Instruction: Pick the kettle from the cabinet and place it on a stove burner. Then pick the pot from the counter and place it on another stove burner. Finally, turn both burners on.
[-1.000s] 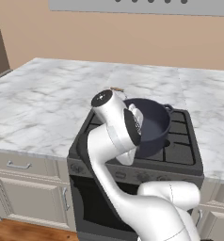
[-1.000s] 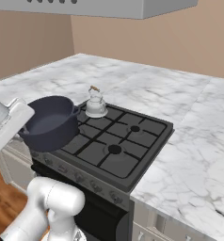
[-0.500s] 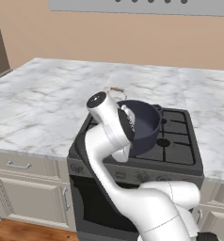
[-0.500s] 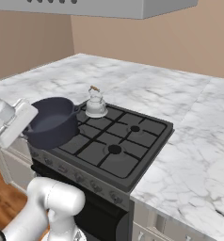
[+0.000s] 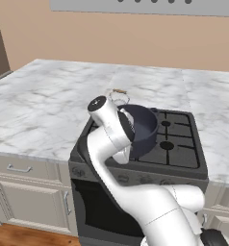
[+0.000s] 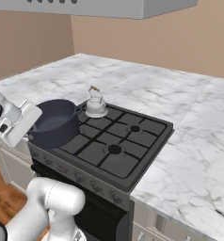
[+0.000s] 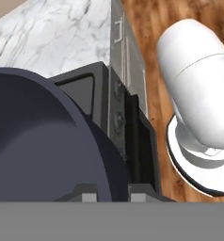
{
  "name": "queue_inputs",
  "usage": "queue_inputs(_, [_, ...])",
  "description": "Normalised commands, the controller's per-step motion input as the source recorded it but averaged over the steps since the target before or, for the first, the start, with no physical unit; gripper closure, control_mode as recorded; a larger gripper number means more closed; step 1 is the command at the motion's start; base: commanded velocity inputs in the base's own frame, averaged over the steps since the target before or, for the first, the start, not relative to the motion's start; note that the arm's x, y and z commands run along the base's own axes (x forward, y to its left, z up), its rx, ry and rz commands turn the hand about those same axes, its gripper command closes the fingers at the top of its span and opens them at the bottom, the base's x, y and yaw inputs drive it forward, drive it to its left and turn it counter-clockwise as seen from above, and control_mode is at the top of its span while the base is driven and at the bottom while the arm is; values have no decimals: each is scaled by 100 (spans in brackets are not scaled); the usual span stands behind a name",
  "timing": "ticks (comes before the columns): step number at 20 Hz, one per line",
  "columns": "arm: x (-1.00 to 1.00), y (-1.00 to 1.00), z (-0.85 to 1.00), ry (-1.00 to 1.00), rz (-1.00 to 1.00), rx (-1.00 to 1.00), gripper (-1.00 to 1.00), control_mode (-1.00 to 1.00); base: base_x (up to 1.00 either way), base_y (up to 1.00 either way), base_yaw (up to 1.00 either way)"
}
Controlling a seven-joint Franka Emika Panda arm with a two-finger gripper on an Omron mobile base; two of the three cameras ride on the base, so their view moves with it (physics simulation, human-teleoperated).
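**Dark pot held over the range's front corner**

Blue-grey and broad, the pot (image 6: pixel 55 123) hangs tilted in the gripper (image 7: pixel 111 196), whose jaws stand narrow, pinched on its rim. It sits over the front-left burner area of the stove (image 6: pixel 115 149). Just behind it, the kettle (image 6: pixel 95 104) stands upright on the rear-left burner. White marble counter (image 5: pixel 44 103) spreads to either side.

Two cameras look down at the black gas stove (image 5: pixel 176 139) from the front, one from its left, one from its right (image 6: pixel 118 141). Both see it. The hand camera sits very close to the wide dark blue-grey pot (image 7: pixel 43 150).
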Motion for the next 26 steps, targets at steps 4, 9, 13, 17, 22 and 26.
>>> queue_inputs(4, [25,0,-3,0,0,0,100,-100,0,0,0])
queue_inputs(9, [34,0,-20,0,0,1,100,-100,0,0,0])
queue_inputs(13, [24,0,-26,0,0,3,100,-100,0,0,0])
queue_inputs(17, [18,0,-25,-2,0,3,100,-100,0,0,0])
queue_inputs(22, [14,0,-15,-5,0,2,100,-100,0,0,0])
queue_inputs(26, [14,0,-13,-4,0,0,100,-100,0,0,0])
